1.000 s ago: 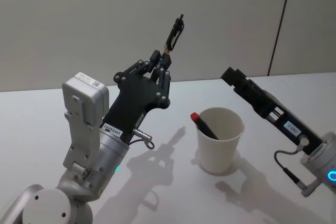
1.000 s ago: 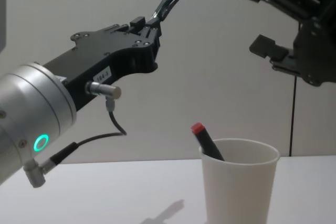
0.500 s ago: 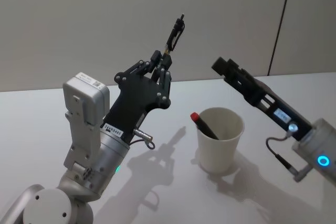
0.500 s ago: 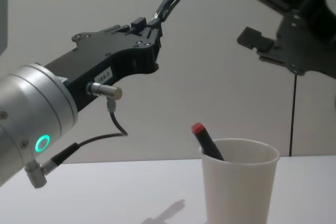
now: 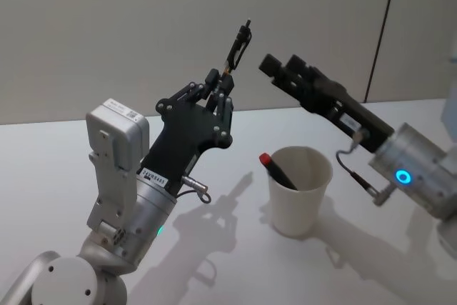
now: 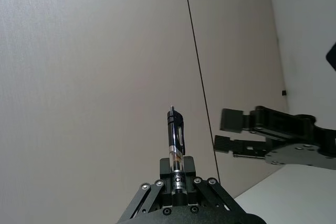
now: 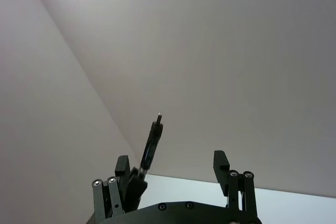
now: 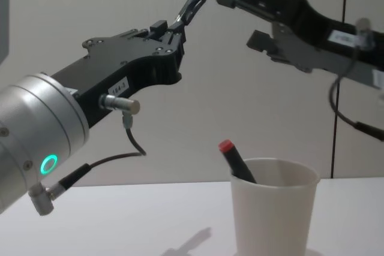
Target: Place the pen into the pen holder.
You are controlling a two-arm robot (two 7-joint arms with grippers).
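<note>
Two pens, black pen [image 5: 238, 44] pinched in left gripper [image 5: 221, 91], red-capped pen [image 5: 278, 171] in one pen holder [image 5: 300, 201], right gripper [image 5: 281, 69] spread at black pen's three o'clock.

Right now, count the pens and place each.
2: slim black clip pen in the left gripper; red-capped black pen in the white paper cup; cup may hide more.

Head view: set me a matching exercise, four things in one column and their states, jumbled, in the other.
Things:
1. left gripper
2. right gripper
3. red-capped pen
4. pen holder

States:
A. stands upright on the table
B. jaws open, in the air near the upper end of the black pen
C. leans inside the pen holder
D. jaws shut on the black pen, raised in the air

Pairs: 1-D, 2-B, 3-C, 4-A
</note>
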